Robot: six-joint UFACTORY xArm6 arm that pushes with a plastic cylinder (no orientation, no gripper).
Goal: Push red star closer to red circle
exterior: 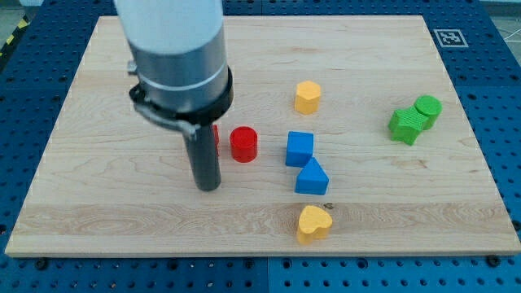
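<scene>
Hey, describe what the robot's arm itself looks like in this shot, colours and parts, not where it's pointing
The arm is a wide cylinder, pale grey-white at the top with a darker metallic grey band below. Beneath that sits a black ring-shaped clamp. From it a straight dark rod descends, much thinner than the body, ending at my tip. No cables or markings show.

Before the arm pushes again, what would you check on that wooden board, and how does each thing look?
1. Small red star block located: ok, only a red sliver shows behind the rod.
2. Red circle block in plain view: ok.
3. Star touching circle: cannot tell, rod hides the gap.
4. My tip placed to push: not ok, it sits below the star, toward the view's bottom.
5. Blue cube apart from circle: ok.
</scene>
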